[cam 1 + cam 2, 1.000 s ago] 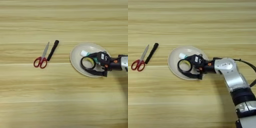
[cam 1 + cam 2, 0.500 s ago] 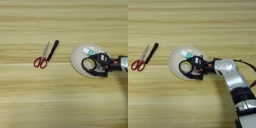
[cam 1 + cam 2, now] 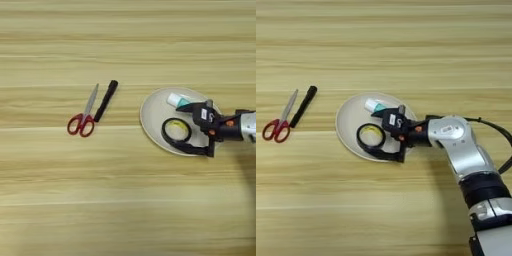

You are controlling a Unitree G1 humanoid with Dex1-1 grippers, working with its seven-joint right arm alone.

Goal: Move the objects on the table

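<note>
My right gripper (image 3: 370, 133) reaches in from the right over the round off-white plate (image 3: 347, 125) and is open. The black tape ring (image 3: 359, 136) lies flat on the plate between the two black fingers. One finger (image 3: 194, 107) is above the ring and the other runs along below it. A white glue stick with a teal label (image 3: 174, 99) lies at the plate's far rim, just beyond the upper finger. The slim black marker (image 3: 106, 100) rests on the wooden table (image 3: 125, 200) well to the left of the plate.
Red-handled scissors (image 3: 83, 117) lie beside the marker, on its left. The silver forearm (image 3: 461, 145) and a black cable (image 3: 496, 127) cross the table's right side down to the bottom right corner.
The gripper has opened its fingers wider, uncovering more of the glue stick. The tape ring stays on the plate between the spread fingers. Marker and scissors have not moved.
</note>
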